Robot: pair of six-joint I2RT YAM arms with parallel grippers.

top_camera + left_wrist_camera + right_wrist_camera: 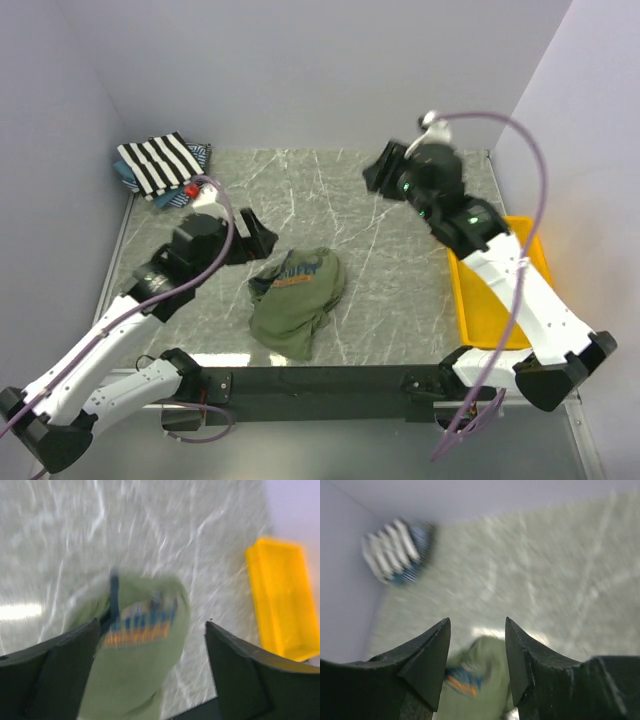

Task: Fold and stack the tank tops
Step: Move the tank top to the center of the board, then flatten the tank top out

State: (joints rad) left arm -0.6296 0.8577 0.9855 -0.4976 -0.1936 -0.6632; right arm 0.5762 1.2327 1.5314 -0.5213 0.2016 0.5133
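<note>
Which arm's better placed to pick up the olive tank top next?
Left. The left arm has its jaws open right beside the crumpled olive green cloth tank top; its wrist view frames it. The right arm is near the back wall, farther away.

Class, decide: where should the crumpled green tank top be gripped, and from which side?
Probably the navy-trimmed edge of the green tank top, taken from above on the left arm's side. That edge lies exposed at the bundle's rim, nearest the left gripper.
</note>
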